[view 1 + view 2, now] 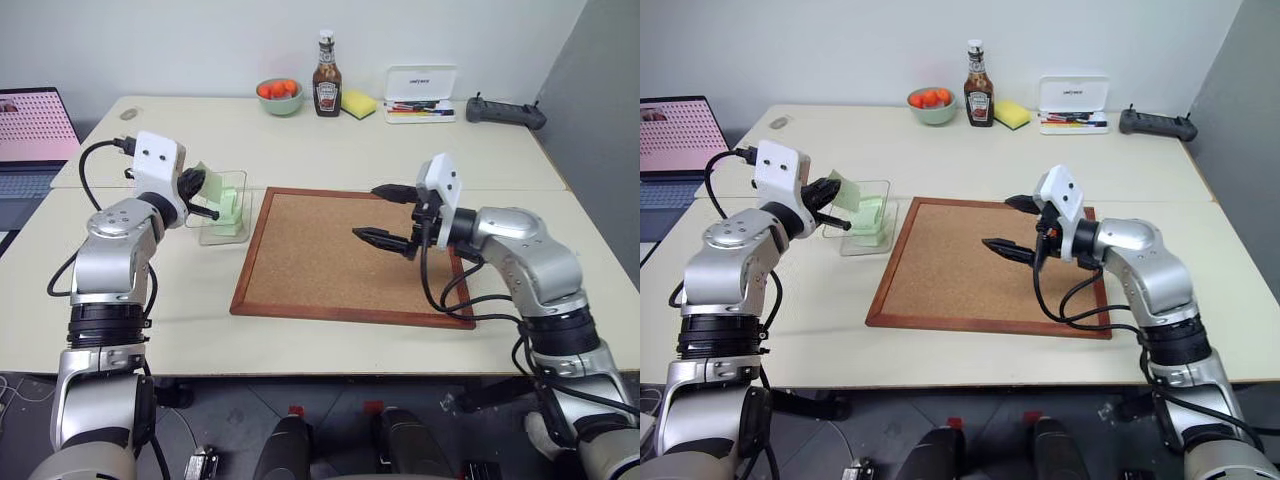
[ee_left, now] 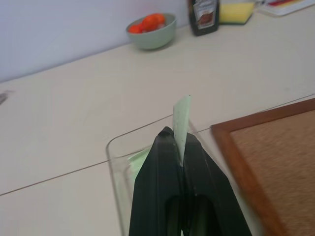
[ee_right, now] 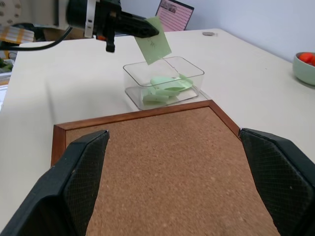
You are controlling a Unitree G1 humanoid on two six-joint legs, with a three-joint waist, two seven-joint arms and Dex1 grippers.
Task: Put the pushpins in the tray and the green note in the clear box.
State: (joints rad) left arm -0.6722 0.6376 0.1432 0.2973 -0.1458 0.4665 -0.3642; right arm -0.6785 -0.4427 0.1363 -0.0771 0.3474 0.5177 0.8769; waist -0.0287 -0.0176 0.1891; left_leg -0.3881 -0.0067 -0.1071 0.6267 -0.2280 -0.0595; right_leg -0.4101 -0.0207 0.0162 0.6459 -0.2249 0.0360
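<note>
Pinching the green note point(image 3: 153, 45) between its closed fingers, the left pincer point(image 1: 836, 213) holds the slip just above the clear box point(image 3: 192, 70), beside the corkboard point(image 1: 330, 262) on the pale surface point(image 1: 420, 145). The note is a thin, pale green square, hanging tilted over other green slips in the box. The right pincer point(image 1: 392, 215) is spread wide above the corkboard.
</note>
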